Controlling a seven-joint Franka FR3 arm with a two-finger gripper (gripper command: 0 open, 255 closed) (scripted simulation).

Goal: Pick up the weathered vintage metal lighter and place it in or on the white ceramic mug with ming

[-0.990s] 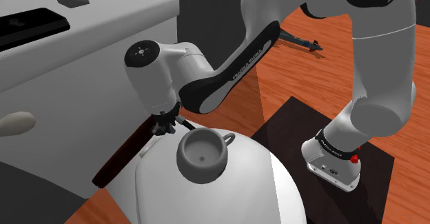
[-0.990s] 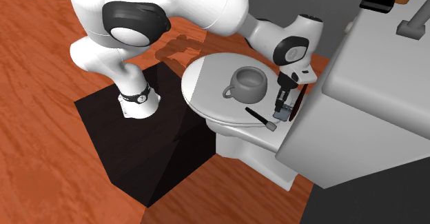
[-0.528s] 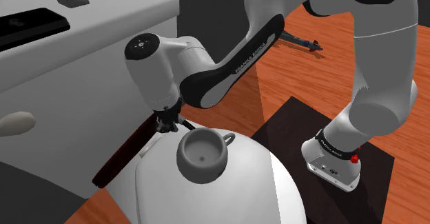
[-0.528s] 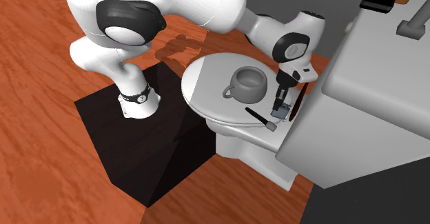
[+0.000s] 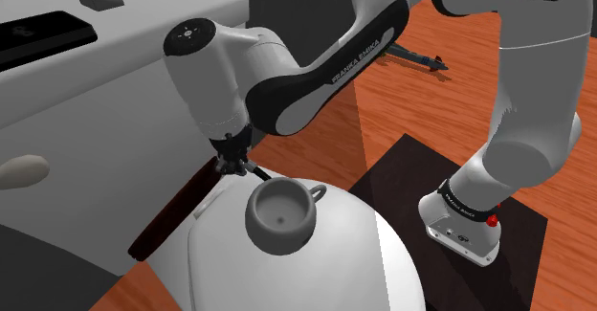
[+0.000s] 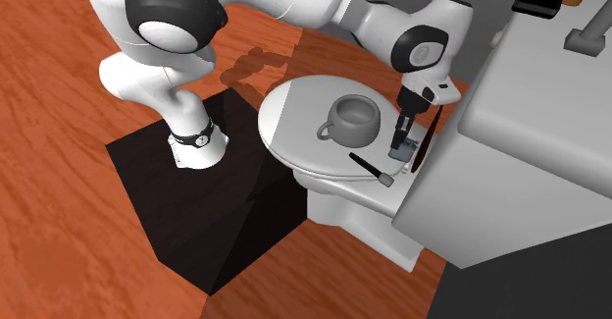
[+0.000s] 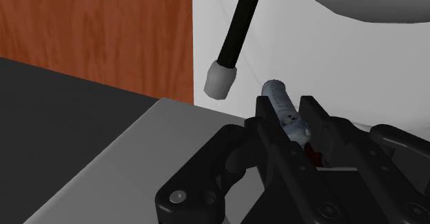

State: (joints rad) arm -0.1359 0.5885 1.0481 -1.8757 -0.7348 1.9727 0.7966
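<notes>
Blue-grey lighter [image 7: 284, 110] clamped in the jaws, over the rear of the toilet lid [image 6: 289, 121] by the tank [image 6: 530, 131], near the grey mug [image 6: 354, 117]. Its lower end is hidden between the fingers [image 7: 265, 127]. Wrist and lighter sit higher than a moment ago.

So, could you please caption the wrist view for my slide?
Black two-finger gripper clasping a small grey-blue cylindrical lighter.

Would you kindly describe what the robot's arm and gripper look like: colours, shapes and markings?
The arm is rounded white links with dark joint sections; one dark band carries white lettering. A black ring with white text circles its foot, near a red dot. The gripper is all black and blocky, with round screw heads.
</notes>
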